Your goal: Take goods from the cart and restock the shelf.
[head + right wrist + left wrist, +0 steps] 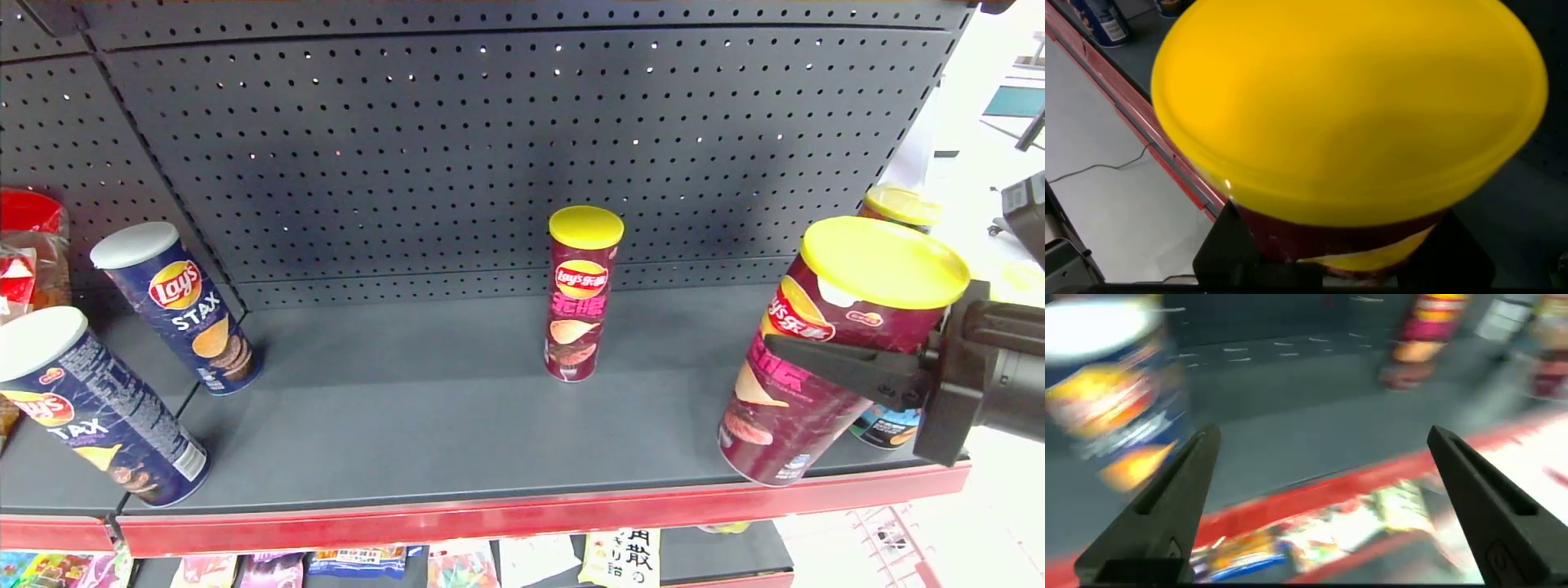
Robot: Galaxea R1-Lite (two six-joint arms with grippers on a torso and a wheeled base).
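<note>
Right gripper [816, 351] clamps the tilted maroon can [784, 425] at the shelf [424, 425] front; left gripper [1323, 434] gapes empty

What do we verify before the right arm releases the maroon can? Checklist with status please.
1. Grip: right gripper is shut on the held can, with one finger across its side. ok
2. Base seated on the shelf: the base sits at the front edge by the red lip; contact is not visible. cannot tell
3. Can upright: it leans in the head view, which may be a lens effect. cannot tell
4. Gap to the can behind: the two overlap in the head view. cannot tell
5. Gap to the centre can: well apart. ok
6. Left gripper: open and empty. ok
</note>
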